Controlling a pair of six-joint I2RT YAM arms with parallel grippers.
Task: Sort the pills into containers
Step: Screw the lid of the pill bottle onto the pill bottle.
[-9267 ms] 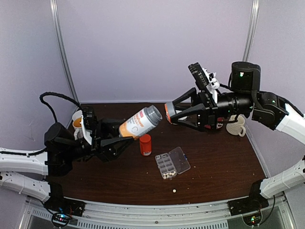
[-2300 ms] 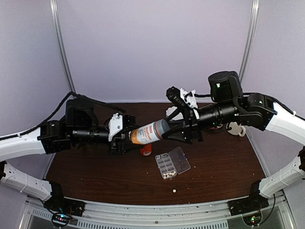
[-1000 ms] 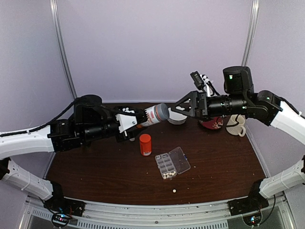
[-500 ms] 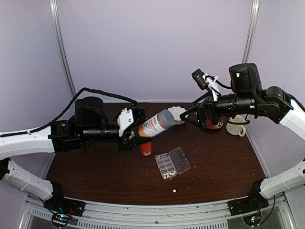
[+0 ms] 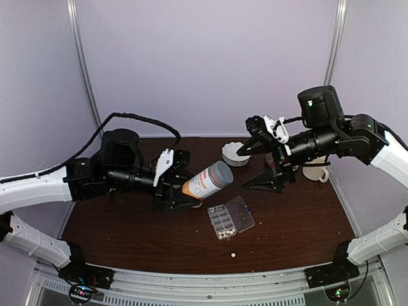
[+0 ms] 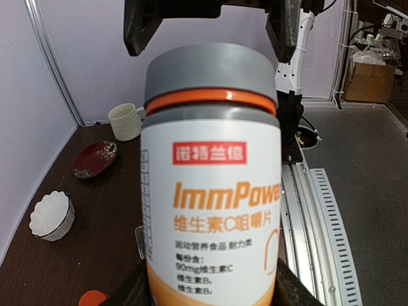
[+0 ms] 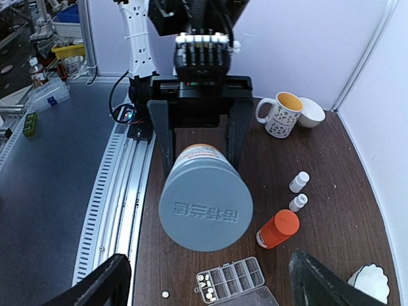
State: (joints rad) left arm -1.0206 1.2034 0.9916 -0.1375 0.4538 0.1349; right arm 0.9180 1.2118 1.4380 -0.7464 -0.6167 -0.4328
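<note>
My left gripper (image 5: 183, 191) is shut on the body of a grey-capped vitamin bottle (image 5: 208, 180), held tilted in the air with its cap (image 7: 205, 205) facing my right gripper (image 5: 241, 171). The right gripper (image 7: 210, 274) is open and empty, a short gap from the cap. In the left wrist view the bottle (image 6: 210, 185) fills the frame between my fingers (image 6: 127, 290). Below lies the clear organizer box (image 5: 229, 218), lid open, with a few pills (image 7: 205, 284) in one end cell of its containers (image 7: 233, 279). One loose pill (image 5: 233, 255) lies on the table.
An orange-capped bottle (image 7: 277, 229) and two tiny white bottles (image 7: 298, 182) stand near the organizer. A white fluted bowl (image 5: 234, 153), a red dish (image 6: 94, 159) and a mug (image 5: 315, 169) sit at the back right. Another mug (image 7: 280, 115) and bowl (image 7: 312, 111) stand at the left.
The left arm has lowered the bottle, its cap tilted up toward the right gripper. The right gripper has come down and turned, its fingers now one above the other, facing the cap.
</note>
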